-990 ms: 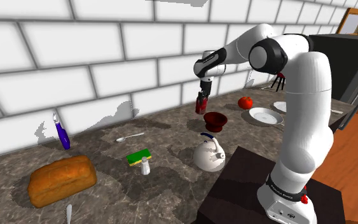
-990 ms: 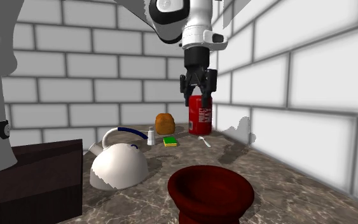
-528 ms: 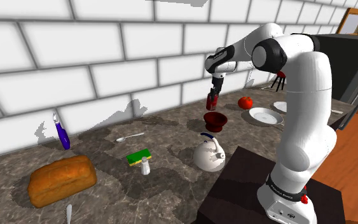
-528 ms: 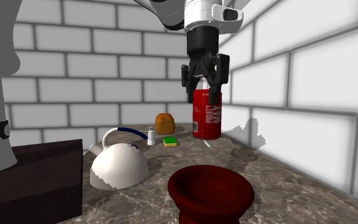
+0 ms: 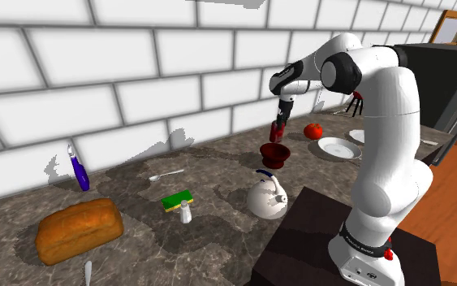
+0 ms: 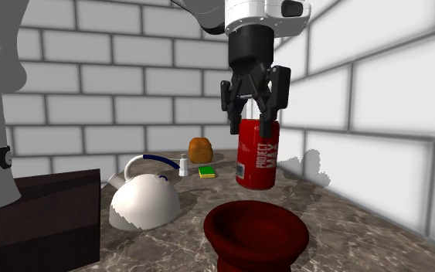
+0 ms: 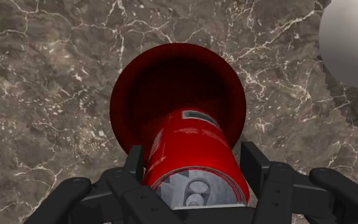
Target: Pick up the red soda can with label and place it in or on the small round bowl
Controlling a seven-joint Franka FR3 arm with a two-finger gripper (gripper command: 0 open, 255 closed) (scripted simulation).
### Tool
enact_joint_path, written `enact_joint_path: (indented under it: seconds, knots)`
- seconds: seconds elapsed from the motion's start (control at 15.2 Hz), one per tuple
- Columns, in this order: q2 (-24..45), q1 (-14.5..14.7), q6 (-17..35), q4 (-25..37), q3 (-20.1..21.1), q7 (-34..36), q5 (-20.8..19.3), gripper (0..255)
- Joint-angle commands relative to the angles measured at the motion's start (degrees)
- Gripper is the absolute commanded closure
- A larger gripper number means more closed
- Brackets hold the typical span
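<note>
Since half a second ago the red soda can (image 6: 257, 154) has shifted above the counter toward the bowl (image 6: 256, 232) and dropped lower. It now hangs in the air, close to upright, directly over the dark red bowl and not touching it. The gripper (image 6: 253, 124) clasps the can near its top, one black finger pressed on each side. In the wrist view the bowl's mouth rings the can's lower end. A white kettle (image 6: 144, 202) sits nearby on the marbled counter (image 6: 347, 224).
</note>
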Motion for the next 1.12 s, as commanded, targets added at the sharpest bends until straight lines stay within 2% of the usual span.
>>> enact_joint_path:
  seconds: [0.0, 0.79, 1.06]
  knots:
    - [0.55, -0.07, 1.38, -0.81, 0.15, -0.24, 0.32, 255]
    - [6.01, -1.00, 8.84, -3.08, 1.55, -1.80, 2.78, 255]
    - [6.01, -1.00, 8.84, -3.08, 1.56, -1.80, 2.77, 255]
